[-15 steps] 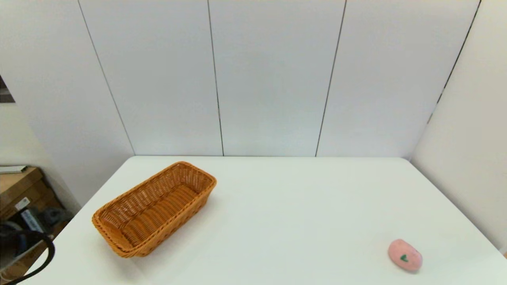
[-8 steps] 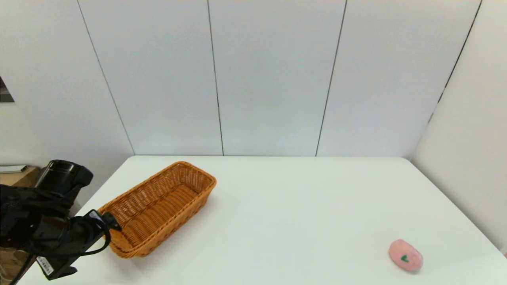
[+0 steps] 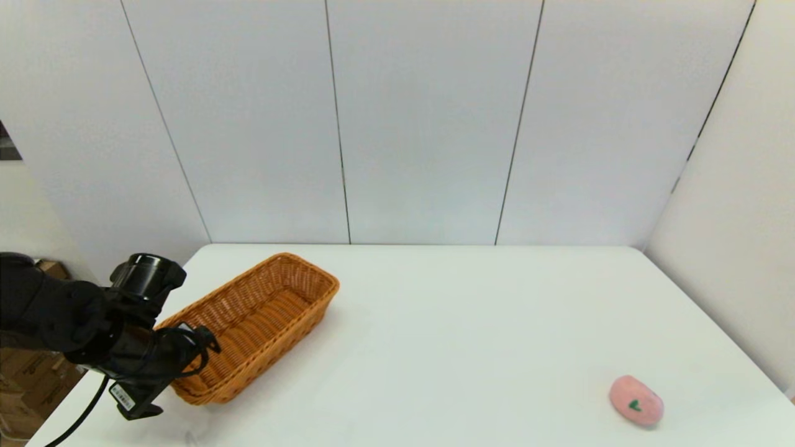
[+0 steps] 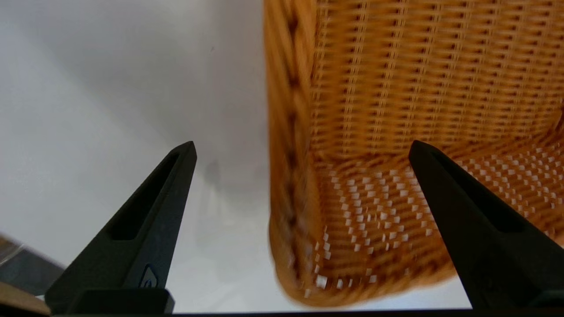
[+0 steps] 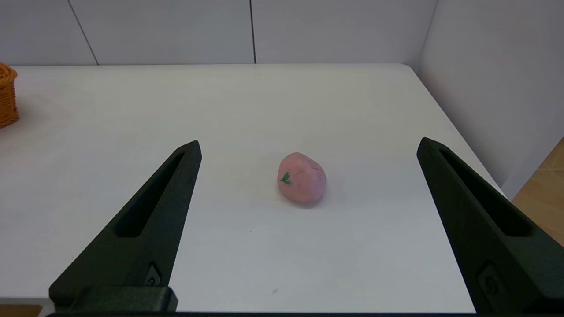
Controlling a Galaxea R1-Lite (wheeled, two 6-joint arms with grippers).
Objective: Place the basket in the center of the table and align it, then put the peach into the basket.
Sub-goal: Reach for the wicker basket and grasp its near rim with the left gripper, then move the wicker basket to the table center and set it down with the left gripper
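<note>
The basket (image 3: 248, 326) sat on the table (image 3: 472, 335) well off toward its left side and skewed, one short end angled toward the near-left corner, so it was neither central nor square. The left gripper (image 4: 302, 152) hung over that near short end with its jaws wide apart, one finger outside the wall and the other over the basket's inside, straddling the braided rim and not yet touching it. The wicker looked light and fairly stiff with some give, and its rough weave should resist slipping; pinching the end wall just under the rim seemed the soundest hold, though a grip at one end could let the basket swing when dragged. The peach (image 5: 302, 177) lay far from the basket, near the table's near-right corner, with the right gripper (image 5: 308, 145) parked short of it, fingers spread.
</note>
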